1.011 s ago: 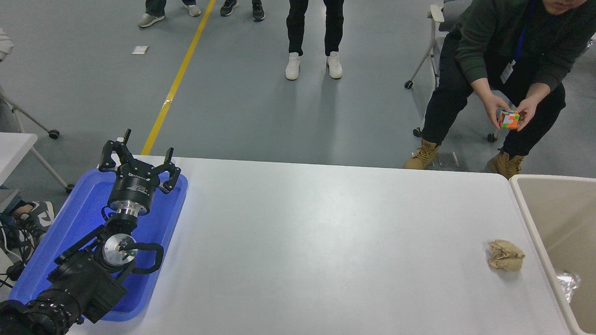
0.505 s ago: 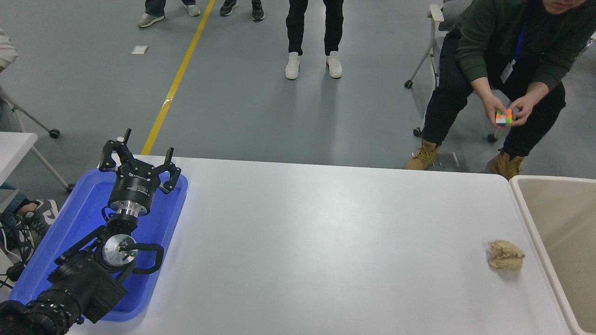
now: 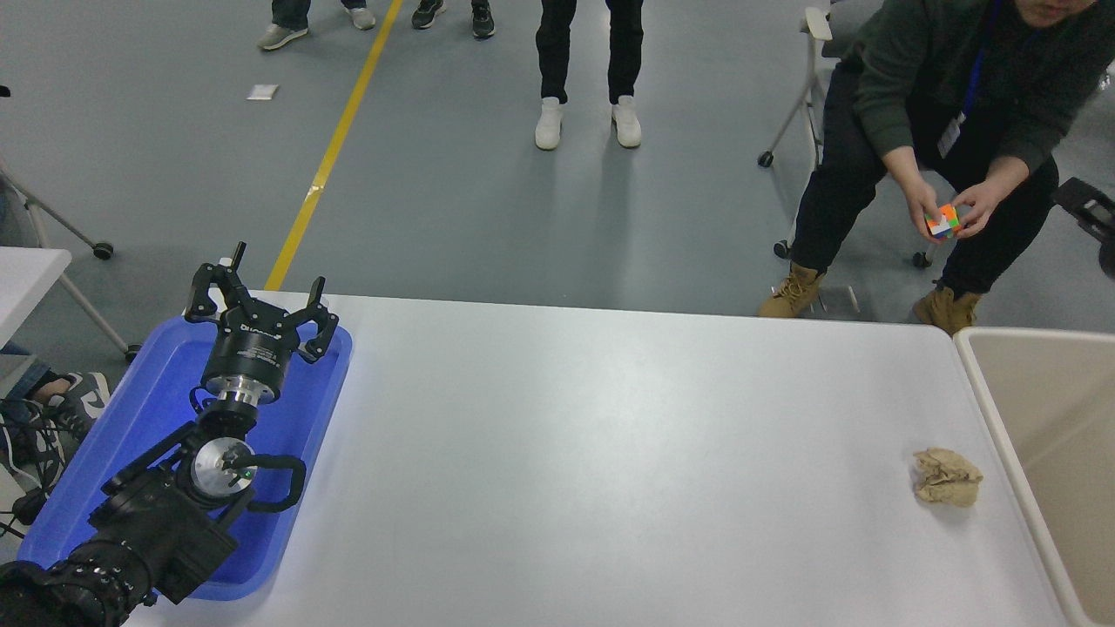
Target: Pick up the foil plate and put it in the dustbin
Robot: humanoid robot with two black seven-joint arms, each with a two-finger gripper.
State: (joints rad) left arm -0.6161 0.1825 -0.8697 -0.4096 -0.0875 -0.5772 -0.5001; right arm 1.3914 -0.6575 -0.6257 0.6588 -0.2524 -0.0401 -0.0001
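Head view: left black pincer [image 3: 259,306] hangs spread wide over the shallow blue plastic tray [image 3: 104,461]. Large beige plastic dustbin [image 3: 1002,409] stands at the white bench's [image 3: 610,453] right edge; foil plate unseen.

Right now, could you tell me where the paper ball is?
In the head view, the paper ball lies on the white table near its right edge, just left of the dustbin.
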